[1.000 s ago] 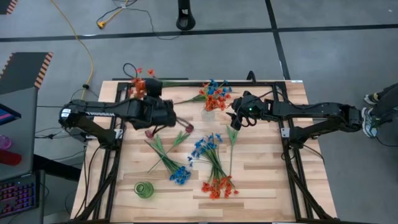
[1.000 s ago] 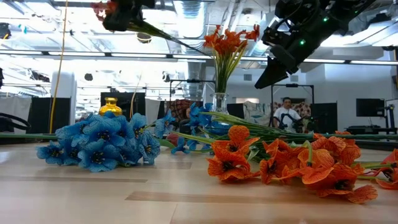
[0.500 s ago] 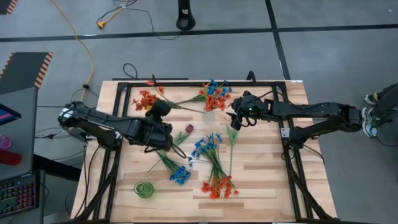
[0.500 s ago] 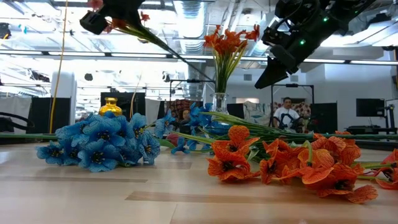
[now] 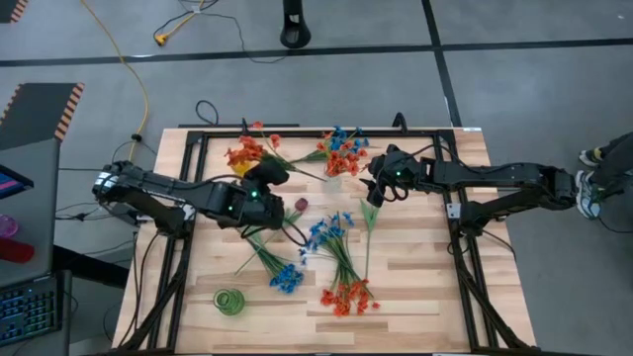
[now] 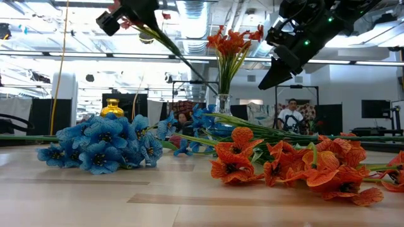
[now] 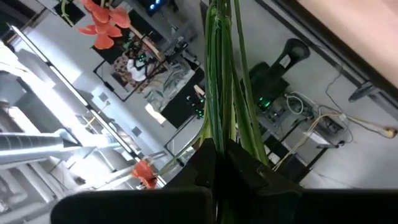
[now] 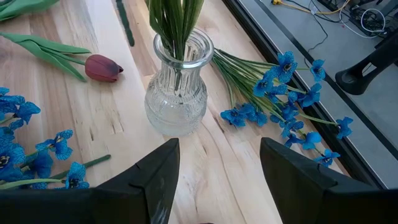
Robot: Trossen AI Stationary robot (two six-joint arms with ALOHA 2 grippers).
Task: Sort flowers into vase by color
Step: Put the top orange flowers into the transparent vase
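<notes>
Left gripper: raised over the bench's left-centre, near the far edge; jaws shut tight on green stems of an orange-red sprig; blooms point toward the far-left corner, stem slants up clear of the wood in the low view.
Left wrist view: stems run straight out from between the dark fingers; orange blooms off to the left side.
Right gripper: hovers just right of the glass vase, jaws apart, holding nothing.
Glass vase: upright, middle of the far edge; holds orange-red flowers, stems inside the neck.
Blue sprig by vase: flat on the bench, just beside the vase base, toward the far edge.
Maroon tulip bud: lying on the bench near the vase, bench-centre side, apart from it.
Blue clusters, centre: flat, mid-bench.
Blue cluster, near side: flat, left of centre toward the near edge.
Orange-red cluster, near side: flat, close to the near edge, centre.
Green vase: near-left part of the bench, well apart from the glass one.
Bench: light wood, black frame.
Background: a person seated, low view.
</notes>
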